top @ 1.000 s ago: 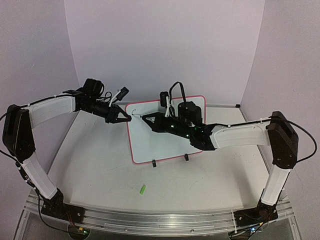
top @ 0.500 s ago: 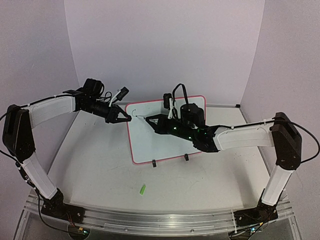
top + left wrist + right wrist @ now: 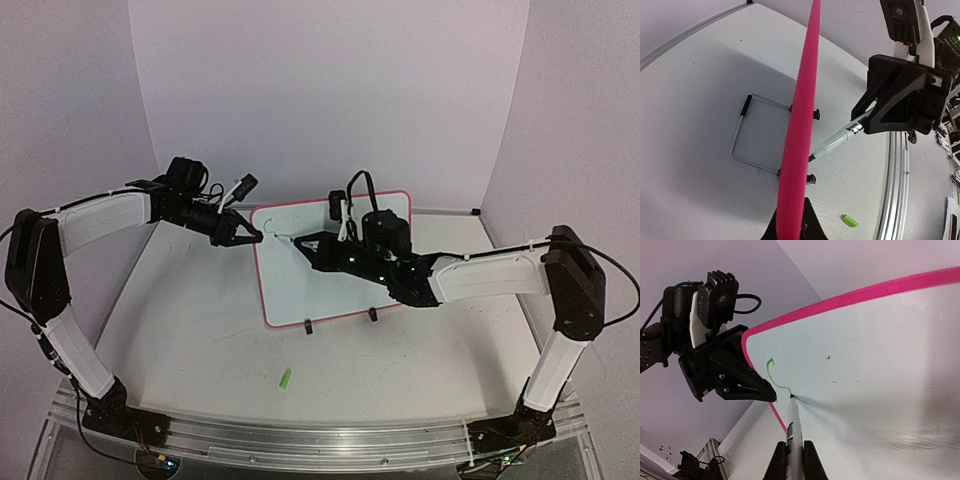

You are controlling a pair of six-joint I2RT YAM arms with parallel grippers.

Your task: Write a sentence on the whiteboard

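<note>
Whiteboard [image 3: 300,290] stands, long axis apparently left-right.

We're seeing a white whiteboard [image 3: 310,285] with a hot-pink rim, and the only ink on it is a thin green curl [image 3: 772,371]. The marker [image 3: 832,145] is whitish-silver with a dark tip, the loose cap [image 3: 285,378] lime green. The table [image 3: 200,330] is pale grey, the walls [image 3: 330,100] lavender. The left gripper [image 3: 255,238] and right gripper [image 3: 297,240] are both plain black.
</note>
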